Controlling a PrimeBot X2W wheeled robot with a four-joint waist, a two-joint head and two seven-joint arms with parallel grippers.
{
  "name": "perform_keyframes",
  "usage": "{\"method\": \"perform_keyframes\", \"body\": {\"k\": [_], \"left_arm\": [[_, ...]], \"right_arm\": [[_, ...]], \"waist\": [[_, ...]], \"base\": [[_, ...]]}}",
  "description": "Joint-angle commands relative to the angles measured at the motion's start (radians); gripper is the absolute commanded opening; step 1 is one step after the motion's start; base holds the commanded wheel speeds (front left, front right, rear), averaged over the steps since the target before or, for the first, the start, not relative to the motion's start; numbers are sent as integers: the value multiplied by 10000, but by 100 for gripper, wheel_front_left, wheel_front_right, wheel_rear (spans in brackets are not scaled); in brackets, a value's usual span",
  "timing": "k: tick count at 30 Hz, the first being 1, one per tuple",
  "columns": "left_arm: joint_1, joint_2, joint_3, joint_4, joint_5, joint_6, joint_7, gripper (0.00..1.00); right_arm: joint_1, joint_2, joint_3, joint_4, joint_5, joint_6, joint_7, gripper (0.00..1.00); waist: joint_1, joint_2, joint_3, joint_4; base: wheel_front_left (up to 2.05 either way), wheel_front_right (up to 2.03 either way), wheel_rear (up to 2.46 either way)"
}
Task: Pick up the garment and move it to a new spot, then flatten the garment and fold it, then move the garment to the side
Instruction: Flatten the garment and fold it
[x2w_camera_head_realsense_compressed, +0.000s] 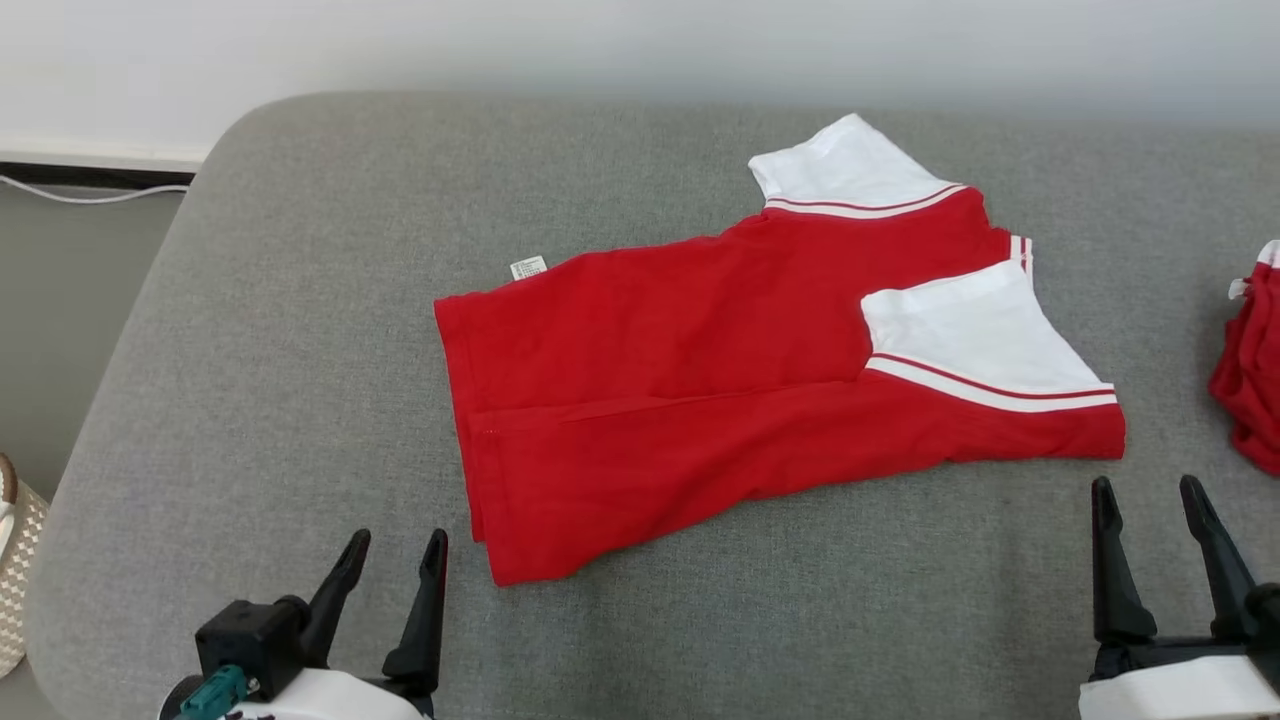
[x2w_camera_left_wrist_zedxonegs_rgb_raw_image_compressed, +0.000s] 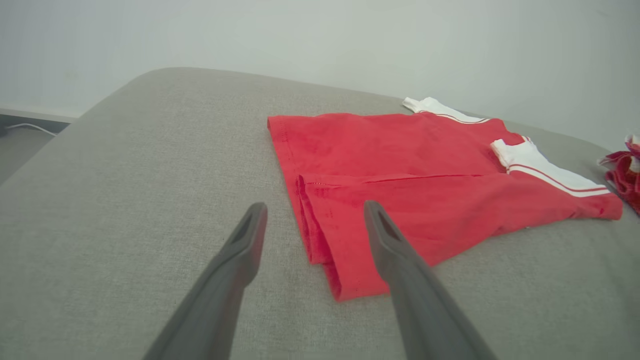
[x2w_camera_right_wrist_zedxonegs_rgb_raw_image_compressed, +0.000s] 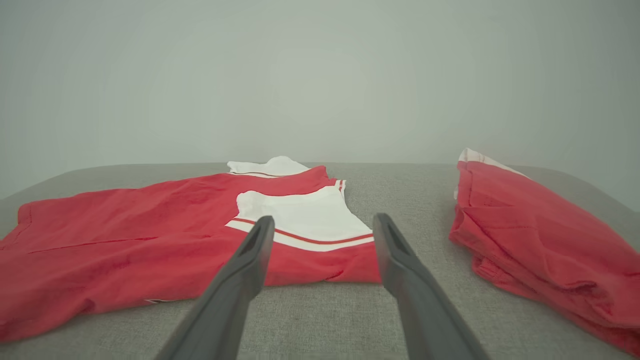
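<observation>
A red garment (x2w_camera_head_realsense_compressed: 700, 360) with white sleeves lies spread on the grey cushioned surface (x2w_camera_head_realsense_compressed: 300, 380), its near long side folded over the body. One white sleeve (x2w_camera_head_realsense_compressed: 975, 340) lies on top of the fold, the other sleeve (x2w_camera_head_realsense_compressed: 850, 165) points to the far side. My left gripper (x2w_camera_head_realsense_compressed: 397, 548) is open near the front edge, just short of the garment's hem corner (x2w_camera_left_wrist_zedxonegs_rgb_raw_image_compressed: 345, 287). My right gripper (x2w_camera_head_realsense_compressed: 1148, 495) is open too, a little in front of the garment's shoulder end (x2w_camera_right_wrist_zedxonegs_rgb_raw_image_compressed: 325, 260). Nothing sits between either pair of fingers.
A second red garment (x2w_camera_head_realsense_compressed: 1250, 380) lies bunched at the right edge, seen close on the right in the right wrist view (x2w_camera_right_wrist_zedxonegs_rgb_raw_image_compressed: 540, 240). A pale wall (x2w_camera_head_realsense_compressed: 640, 50) stands behind. Floor, a cable (x2w_camera_head_realsense_compressed: 90, 195) and a woven basket (x2w_camera_head_realsense_compressed: 15, 560) lie off the left edge.
</observation>
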Motion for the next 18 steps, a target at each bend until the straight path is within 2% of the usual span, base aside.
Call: {"method": "perform_keyframes", "body": {"k": [1,12,18], "left_arm": [[-104,306,337,-350,18,164,23,100],[106,383,183,-627,-92,282,347,100],[80,265,100,-594,-356,70,518,100]], "right_arm": [[108,-45,164,-445,-29,-2,30,100],[401,39,171,-619,196,-2,174,100],[235,43,185,-432,486,-2,161,100]], "waist": [[0,0,-143,-84],[0,0,-309,-214],[0,0,-172,-249]], "base": [[0,0,0],[0,0,0],[0,0,0]]}}
